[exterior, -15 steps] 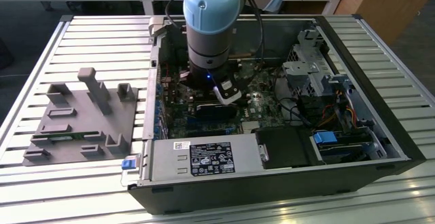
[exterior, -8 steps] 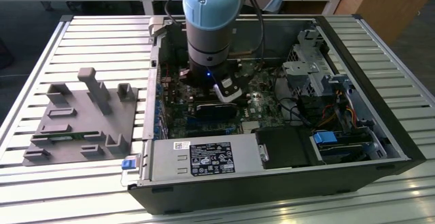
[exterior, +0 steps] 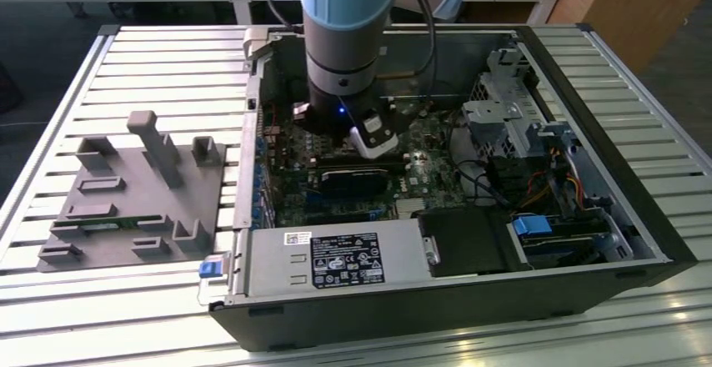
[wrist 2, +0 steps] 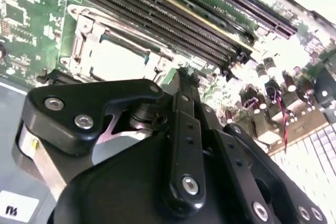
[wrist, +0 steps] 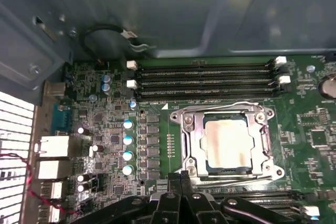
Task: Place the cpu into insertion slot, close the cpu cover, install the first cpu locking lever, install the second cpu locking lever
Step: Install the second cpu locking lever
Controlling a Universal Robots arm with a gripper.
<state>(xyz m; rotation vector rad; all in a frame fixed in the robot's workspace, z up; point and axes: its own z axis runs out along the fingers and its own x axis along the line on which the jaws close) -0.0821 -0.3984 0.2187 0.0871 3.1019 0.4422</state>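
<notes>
Hovering inside the open computer case [exterior: 623,242] on the slatted table [exterior: 133,67], the arm [exterior: 345,42] holds its fingers [wrist: 180,179] clenched together and empty just beside the socket, at about 7 o'clock from the cpu [wrist: 226,145] in the first wrist view. The cpu lies flat in the slot [wrist: 207,167], and the cover [wrist: 195,137] is down around it as a silvery frame, with the memory slots [wrist: 205,80] at its 12 o'clock. In the exterior view, a grey fixture [exterior: 133,196] sits on the table at 9 o'clock from the case.
</notes>
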